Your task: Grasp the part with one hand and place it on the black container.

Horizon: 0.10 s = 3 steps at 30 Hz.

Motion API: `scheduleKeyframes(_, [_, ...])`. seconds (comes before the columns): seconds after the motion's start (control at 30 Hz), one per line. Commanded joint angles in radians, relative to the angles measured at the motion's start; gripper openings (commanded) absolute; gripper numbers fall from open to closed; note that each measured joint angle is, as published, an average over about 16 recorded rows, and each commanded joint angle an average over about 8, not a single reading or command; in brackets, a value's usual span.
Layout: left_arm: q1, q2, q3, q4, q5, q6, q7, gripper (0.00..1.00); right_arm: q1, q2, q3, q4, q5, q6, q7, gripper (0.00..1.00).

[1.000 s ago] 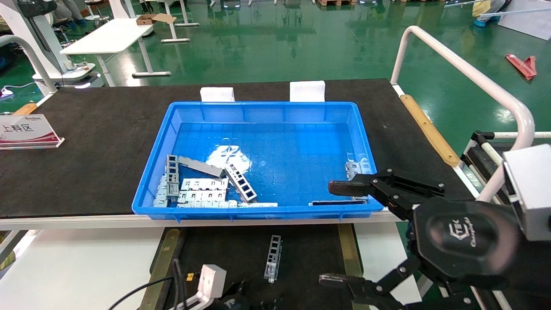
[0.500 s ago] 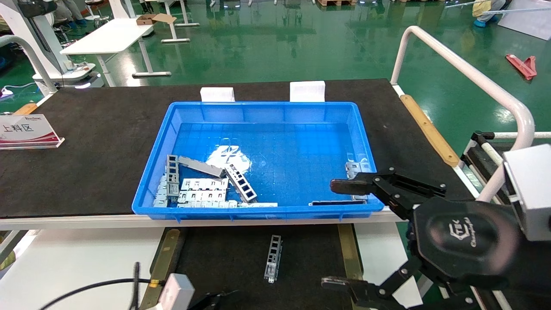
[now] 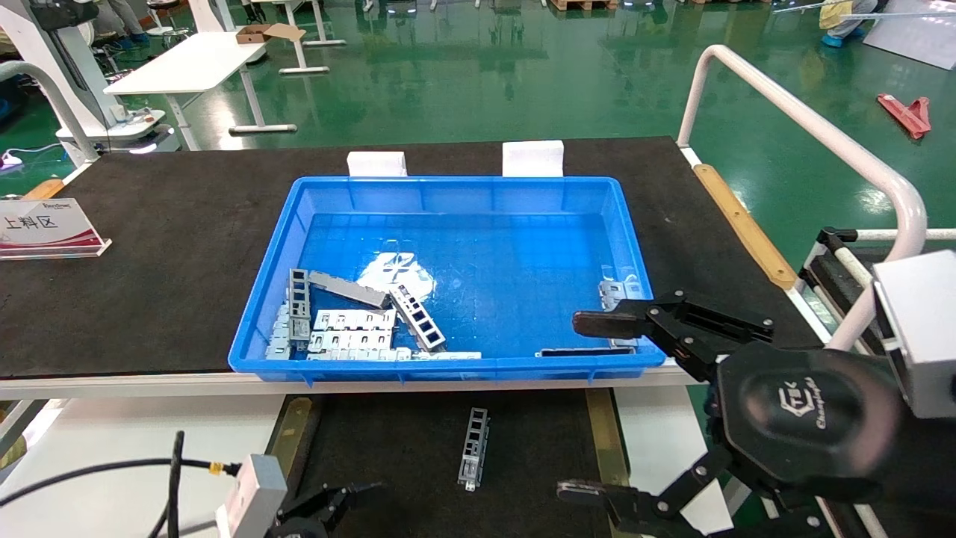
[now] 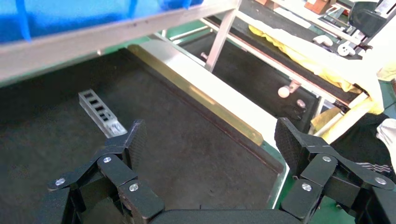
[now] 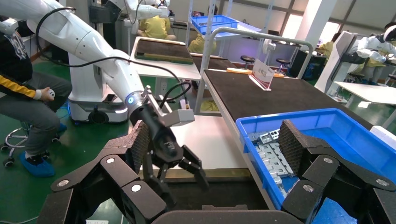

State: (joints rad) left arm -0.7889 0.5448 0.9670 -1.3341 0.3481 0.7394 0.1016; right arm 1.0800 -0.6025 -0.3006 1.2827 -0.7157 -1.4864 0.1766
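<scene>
The part [image 3: 473, 447], a slim silver bracket with a row of windows, lies loose on the black container [image 3: 403, 456], between its brass strips. My left gripper [image 3: 337, 501] is open at the container's near left corner, apart from the part. In the left wrist view the part [image 4: 100, 113] lies beyond one finger of the open left gripper [image 4: 211, 140], with only the black container [image 4: 196, 158] between the jaws. My right gripper [image 3: 590, 407] hangs open and empty over the container's right strip, near the blue bin's corner; the right wrist view shows that gripper [image 5: 215, 140] wide open.
A blue bin [image 3: 455, 181] on the black mat behind the container holds several silver parts [image 3: 351, 325] at its near left and a few at its near right. A sign [image 3: 45, 228] stands far left. A white rail [image 3: 806, 127] curves along the right.
My left gripper has drawn back to the left along the near edge, away from the part. The part has stayed put. The right gripper has hardly moved.
</scene>
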Motion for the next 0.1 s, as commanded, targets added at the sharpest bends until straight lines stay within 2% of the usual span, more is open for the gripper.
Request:
scheduleKeyframes(0.03, [-0.017, -0.009, -0.005, 0.002, 0.003, 0.015, -0.002, 1.00, 0.000, 0.000, 0.000, 0.000, 0.000, 0.000, 0.000, 1.00])
scheduleKeyframes(0.1, [-0.021, -0.011, -0.006, 0.003, 0.004, 0.017, -0.004, 1.00, 0.000, 0.000, 0.000, 0.000, 0.000, 0.000, 0.000, 1.00])
